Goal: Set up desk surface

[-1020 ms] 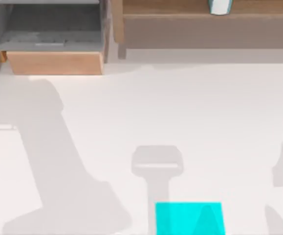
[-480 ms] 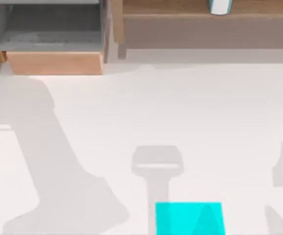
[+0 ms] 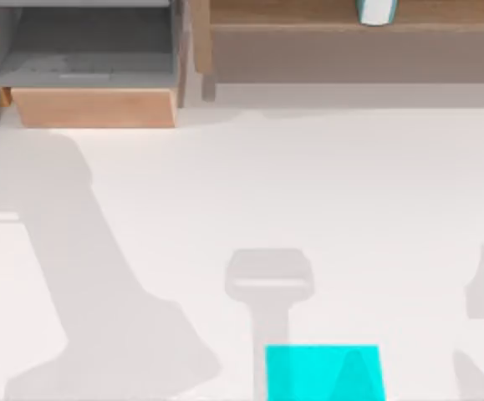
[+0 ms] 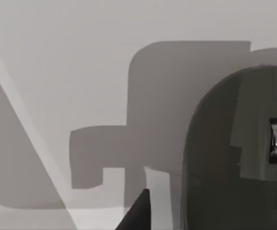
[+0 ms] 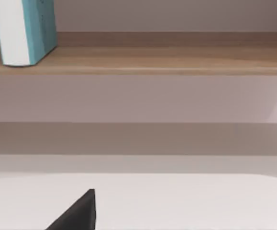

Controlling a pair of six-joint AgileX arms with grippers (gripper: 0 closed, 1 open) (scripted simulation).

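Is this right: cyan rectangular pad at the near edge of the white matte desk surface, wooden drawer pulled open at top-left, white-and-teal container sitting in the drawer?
One error: the white-and-teal container stands on the light-brown wooden shelf at the top right, not in the drawer; top and right wrist views show it. The cyan rectangular pad does lie at the white matte desk surface's near edge, and the wooden drawer is open.

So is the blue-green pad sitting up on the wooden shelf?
No, the cyan pad lies flat on the white desk surface, at its near edge, far from the shelf.
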